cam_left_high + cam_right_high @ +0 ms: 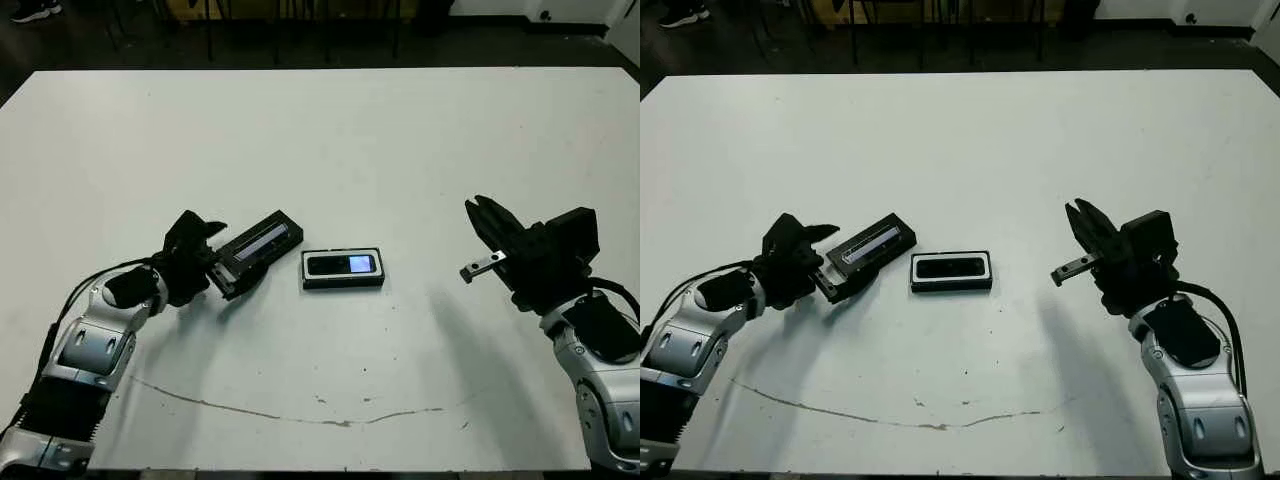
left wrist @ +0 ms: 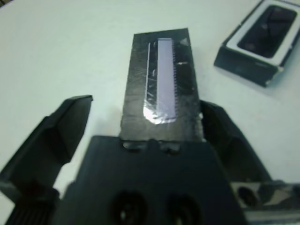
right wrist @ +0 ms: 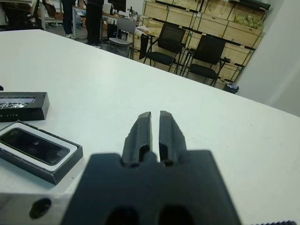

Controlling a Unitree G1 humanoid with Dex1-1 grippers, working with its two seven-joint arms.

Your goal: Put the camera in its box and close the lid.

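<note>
Mid-task at the white table [image 1: 330,140]: the camera [image 1: 342,264] already lies inside the box [image 1: 343,283], which sits flat near the table's centre, and only the closing is left, by my reading.

I have the left gripper [image 1: 205,262] at the near end of the lid [image 1: 258,246]. In the left wrist view the lid [image 2: 161,82] runs straight out from between the fingers [image 2: 61,131], but they stand spread wider than the lid, with a gap showing on one side, so I judge the hand open around it and not clamped on it. The lid lies just beside the box on its left, angled away from it, its far end nearest the box's left end, the two apart.

The lid looks light, thin and stiff, and its shiny lavender panel and smooth black skin look slippery. I would pinch it across its narrow width at the near end, on the black border, off the panel.

The right gripper [image 1: 486,222] hangs well to the right of the box, its fingers [image 3: 143,133] nearly together with a thin slit between them, holding nothing.
</note>
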